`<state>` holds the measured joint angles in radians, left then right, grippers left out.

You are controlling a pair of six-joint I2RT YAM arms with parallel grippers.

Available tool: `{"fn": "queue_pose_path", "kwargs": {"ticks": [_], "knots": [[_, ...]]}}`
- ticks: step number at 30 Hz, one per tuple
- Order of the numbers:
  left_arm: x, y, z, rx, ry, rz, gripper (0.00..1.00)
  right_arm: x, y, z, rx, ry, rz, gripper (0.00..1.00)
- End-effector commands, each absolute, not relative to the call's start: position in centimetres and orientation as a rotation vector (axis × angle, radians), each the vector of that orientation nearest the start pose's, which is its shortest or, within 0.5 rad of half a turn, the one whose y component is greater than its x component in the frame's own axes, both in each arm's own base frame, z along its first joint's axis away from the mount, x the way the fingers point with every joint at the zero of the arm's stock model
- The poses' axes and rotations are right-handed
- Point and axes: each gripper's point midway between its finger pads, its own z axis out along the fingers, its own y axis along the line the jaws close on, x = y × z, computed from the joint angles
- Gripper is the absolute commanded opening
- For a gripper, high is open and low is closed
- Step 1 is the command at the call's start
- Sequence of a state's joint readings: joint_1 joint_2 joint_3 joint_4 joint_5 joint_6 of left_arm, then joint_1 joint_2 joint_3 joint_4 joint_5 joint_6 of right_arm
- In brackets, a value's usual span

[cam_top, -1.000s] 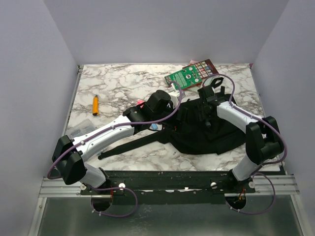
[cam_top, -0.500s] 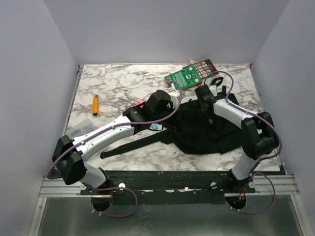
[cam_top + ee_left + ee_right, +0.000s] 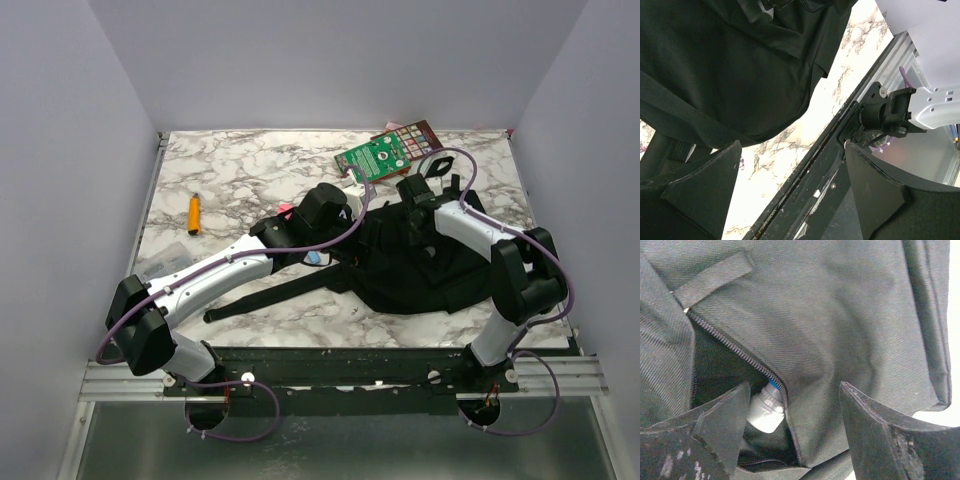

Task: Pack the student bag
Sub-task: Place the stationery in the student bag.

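Right claw (image 3: 794,386) gapes over the student bag (image 3: 840,315), a white bottle (image 3: 766,412) half hidden inside.

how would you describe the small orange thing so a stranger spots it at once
Start at the marble table and look toward its left edge, well clear of the black student bag. The orange stick lies there alone, short and slim, the only bright orange thing; the book is green.
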<state>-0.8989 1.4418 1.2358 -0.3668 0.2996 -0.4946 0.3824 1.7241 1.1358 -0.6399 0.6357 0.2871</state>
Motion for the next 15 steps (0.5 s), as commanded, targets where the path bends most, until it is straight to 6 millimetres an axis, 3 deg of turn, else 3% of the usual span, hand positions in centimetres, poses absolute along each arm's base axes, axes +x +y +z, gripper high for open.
{"fn": "queue_pose_path", "kwargs": {"ticks": [1, 4, 7, 10, 15], "knots": [[19.7, -36.9, 24.1, 0.669, 2.198, -1.130, 0.87, 33.3, 6.0, 5.8, 0.054, 2.627, -0.427, 0.78], [19.6, -36.9, 24.1, 0.670, 2.198, -1.131, 0.87, 32.4, 5.5, 4.9, 0.045, 2.649, -0.454, 0.81], [19.6, -37.0, 24.0, 0.671, 2.200, -1.135, 0.87, 31.6, 3.6, 4.9, 0.063, 2.642, -0.614, 0.81], [19.6, -37.0, 24.1, 0.671, 2.200, -1.135, 0.87, 31.4, 1.5, 5.8, 0.090, 2.599, -0.803, 0.73], [19.6, -37.0, 23.9, 0.671, 2.207, -1.139, 0.87, 32.2, 0.5, 7.5, 0.134, 2.526, -0.901, 0.56]]}}
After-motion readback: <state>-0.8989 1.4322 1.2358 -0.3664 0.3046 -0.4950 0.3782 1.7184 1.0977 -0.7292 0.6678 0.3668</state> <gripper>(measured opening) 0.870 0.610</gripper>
